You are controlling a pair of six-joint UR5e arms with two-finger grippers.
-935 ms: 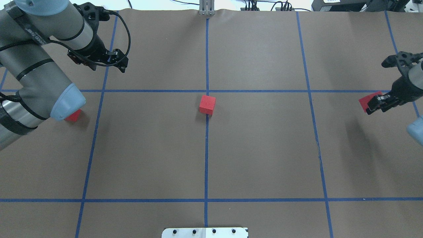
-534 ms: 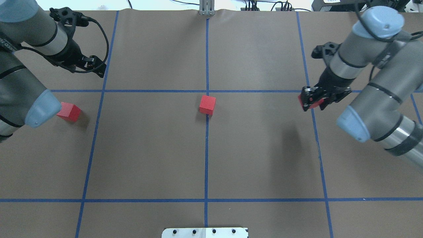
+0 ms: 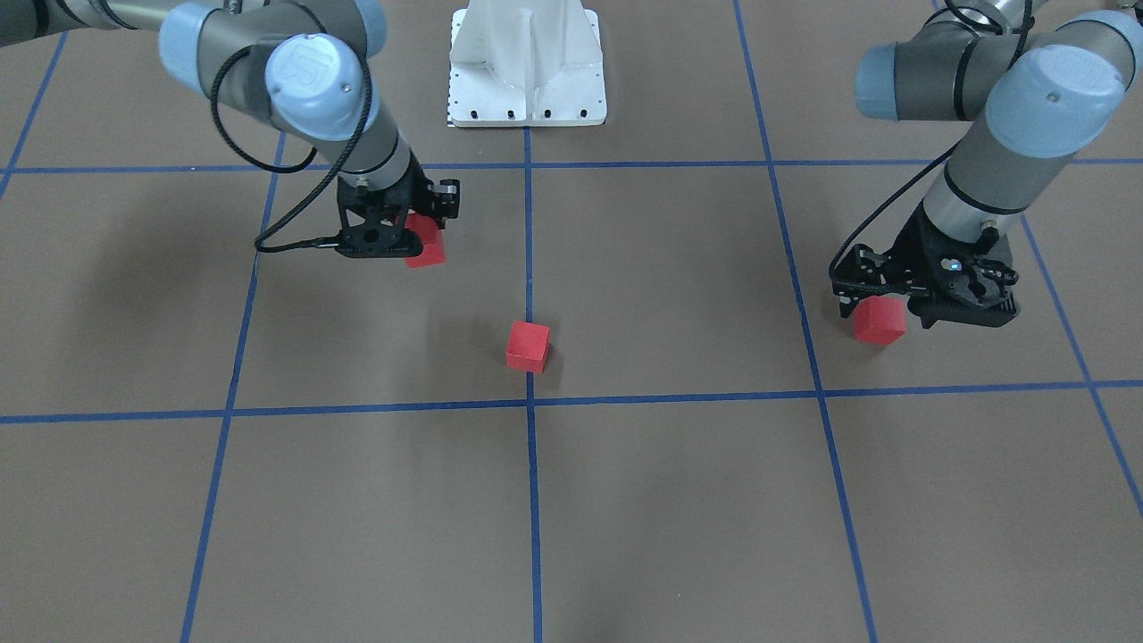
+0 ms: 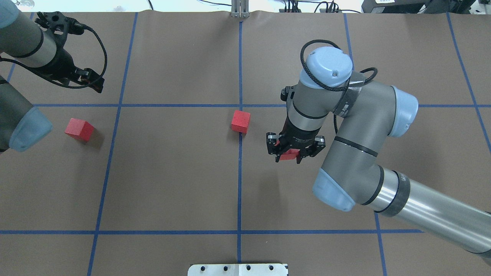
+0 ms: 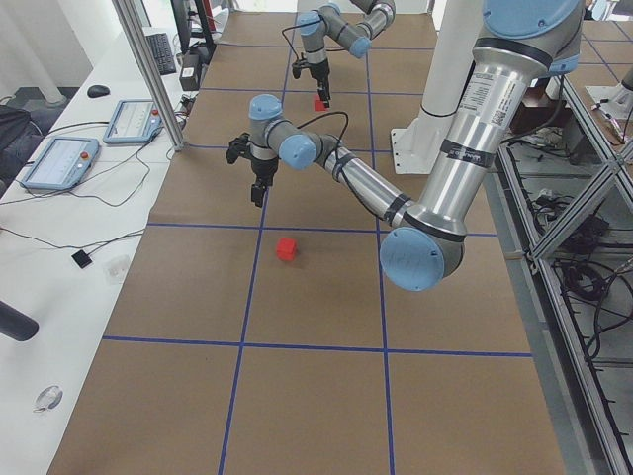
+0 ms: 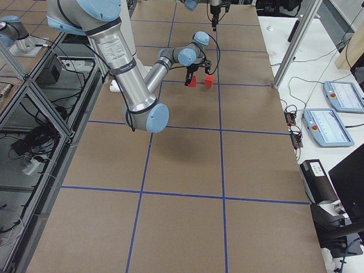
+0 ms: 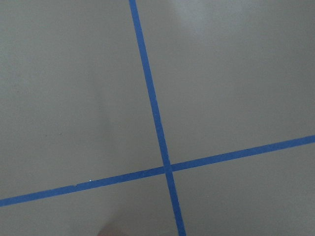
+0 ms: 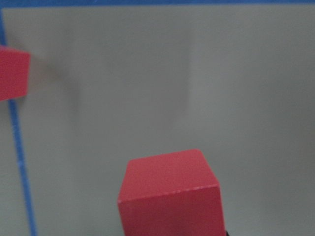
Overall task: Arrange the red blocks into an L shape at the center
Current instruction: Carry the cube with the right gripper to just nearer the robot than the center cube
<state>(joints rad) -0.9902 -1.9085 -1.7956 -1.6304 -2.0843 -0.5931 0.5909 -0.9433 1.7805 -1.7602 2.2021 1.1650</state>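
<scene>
My right gripper [image 4: 290, 154] is shut on a red block [image 4: 289, 155] and holds it above the table, a little right of and nearer than the center [image 4: 240, 105]. Another red block [image 4: 241, 121] rests on the table just short of that crossing; the right wrist view catches it at the left edge [image 8: 14, 71], beyond the held block [image 8: 170, 191]. A third red block [image 4: 79, 129] lies far left. My left gripper [image 4: 92, 81] hovers open, beyond that block and apart from it. From the front, the left gripper [image 3: 884, 308] stands just above the block [image 3: 879, 323].
Brown paper with a blue tape grid covers the table. A white base plate [image 4: 238, 269] sits at the near edge. The left wrist view holds only a side crossing of tape lines [image 7: 167, 168]. Tablets [image 5: 59, 158] lie past the table's far edge.
My right arm has swept from the far right toward the middle, carrying its red block. My left arm has pulled away to the left, uncovering the far-left block.
</scene>
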